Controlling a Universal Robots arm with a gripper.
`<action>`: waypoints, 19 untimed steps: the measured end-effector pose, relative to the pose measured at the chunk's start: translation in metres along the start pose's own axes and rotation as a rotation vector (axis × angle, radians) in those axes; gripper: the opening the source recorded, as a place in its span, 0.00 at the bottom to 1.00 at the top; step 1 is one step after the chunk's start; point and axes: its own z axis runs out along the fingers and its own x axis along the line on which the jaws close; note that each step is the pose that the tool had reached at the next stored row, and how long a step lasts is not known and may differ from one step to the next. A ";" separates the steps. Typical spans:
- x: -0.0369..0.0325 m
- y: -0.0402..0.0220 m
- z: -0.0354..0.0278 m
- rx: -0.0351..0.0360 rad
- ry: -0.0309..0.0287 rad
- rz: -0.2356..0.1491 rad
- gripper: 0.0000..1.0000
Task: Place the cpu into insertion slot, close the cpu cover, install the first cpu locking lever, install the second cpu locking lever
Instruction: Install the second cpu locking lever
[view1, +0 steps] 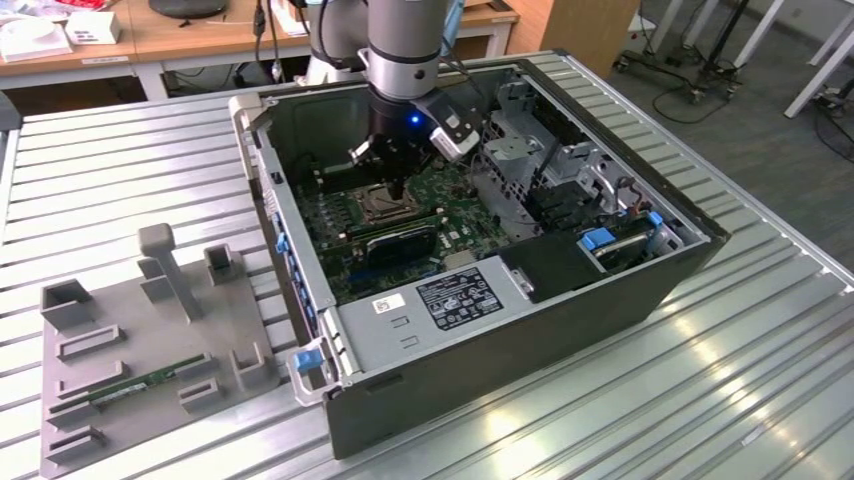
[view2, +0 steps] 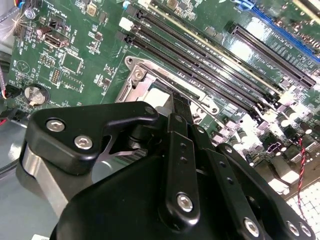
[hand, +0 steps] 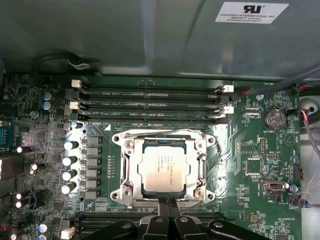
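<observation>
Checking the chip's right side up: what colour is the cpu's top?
Dull silvery-tan cpu, clearest in the first wrist view.

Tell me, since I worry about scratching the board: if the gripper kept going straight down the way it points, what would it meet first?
Most likely the cpu cover framing the cpu, at its near edge. The gripper hangs just above that rim, though depth is hard to judge.

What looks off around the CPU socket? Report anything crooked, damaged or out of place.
Nothing stands out. In the first wrist view the cpu lies flat and square in the insertion slot, its edges parallel to the cpu cover framing it. The tool sits at the socket's edge. No damage shows on the surrounding board.
</observation>
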 end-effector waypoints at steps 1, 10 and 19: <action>0.0000 0.0000 0.0000 0.0000 0.0000 0.000 0.11; -0.0005 0.0007 -0.0126 -0.0003 0.0000 0.000 0.11; -0.0007 -0.0023 -0.0169 -0.0018 0.0000 0.000 0.11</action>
